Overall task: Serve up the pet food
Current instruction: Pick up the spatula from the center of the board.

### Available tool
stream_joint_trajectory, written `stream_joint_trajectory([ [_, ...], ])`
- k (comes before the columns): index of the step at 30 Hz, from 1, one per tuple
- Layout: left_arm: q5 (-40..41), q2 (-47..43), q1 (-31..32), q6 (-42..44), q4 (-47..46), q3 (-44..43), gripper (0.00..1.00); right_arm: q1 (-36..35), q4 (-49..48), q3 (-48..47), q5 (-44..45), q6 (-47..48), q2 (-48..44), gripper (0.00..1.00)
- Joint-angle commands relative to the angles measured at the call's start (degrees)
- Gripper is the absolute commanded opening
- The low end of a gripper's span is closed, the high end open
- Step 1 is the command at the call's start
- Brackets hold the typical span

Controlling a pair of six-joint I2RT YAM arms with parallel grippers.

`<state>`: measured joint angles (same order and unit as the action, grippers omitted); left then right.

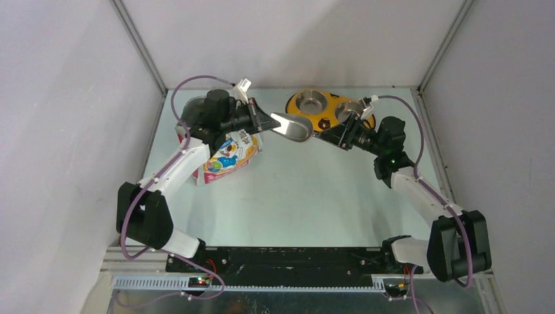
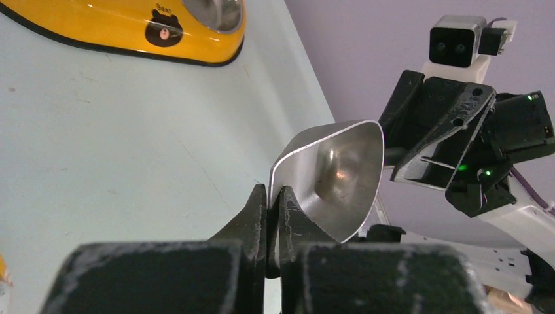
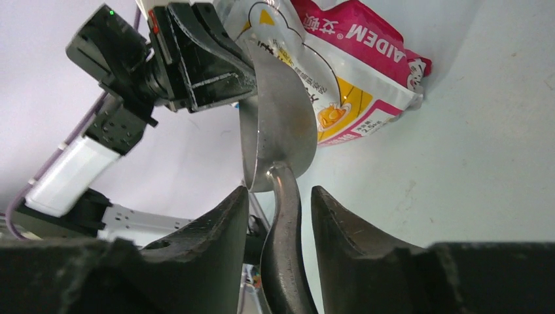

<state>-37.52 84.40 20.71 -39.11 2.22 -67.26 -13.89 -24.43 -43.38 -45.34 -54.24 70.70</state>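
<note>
The grey metal scoop (image 1: pixel 292 127) hangs over the table between both arms, and its bowl (image 2: pixel 340 170) is empty. My left gripper (image 1: pixel 267 121) is shut on the bowl's rim (image 2: pixel 273 193). My right gripper (image 1: pixel 335 134) is open; the scoop's handle (image 3: pixel 283 216) runs between its fingers (image 3: pixel 229 222) with a gap on each side. The white-orange-pink bag (image 1: pixel 226 156) with the cartoon cat lies under the left arm, also seen behind the scoop (image 3: pixel 357 65). No loose pet food shows; it is hidden in the bag.
The yellow double-bowl feeder (image 1: pixel 325 122) with metal bowls sits at the back, just behind the right gripper, and shows at the top left of the left wrist view (image 2: pixel 118 29). Grey walls close in the table on three sides.
</note>
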Motion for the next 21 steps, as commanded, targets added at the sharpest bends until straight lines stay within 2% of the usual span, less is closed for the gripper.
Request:
stream_joint_trajectory([
  [1, 5.8, -0.8, 3.1, 0.7, -1.3, 1.1, 0.00, -1.7, -13.2, -1.8, -1.7, -9.0, 1.4, 0.46],
  [6, 11.3, -1.1, 3.0, 0.0, 1.1, 1.3, 0.00, -1.1, -15.4, -1.8, 1.0, -10.8, 2.3, 0.57],
  [10, 13.0, -0.9, 2.1, -1.6, 1.8, 1.8, 0.00, -1.0, -17.4, -1.8, 2.0, -12.1, 3.4, 0.59],
  [21, 10.5, -4.1, -4.0, -7.4, -5.0, 5.3, 0.00, -1.5, -20.7, 1.5, 5.0, -12.2, 4.9, 0.61],
])
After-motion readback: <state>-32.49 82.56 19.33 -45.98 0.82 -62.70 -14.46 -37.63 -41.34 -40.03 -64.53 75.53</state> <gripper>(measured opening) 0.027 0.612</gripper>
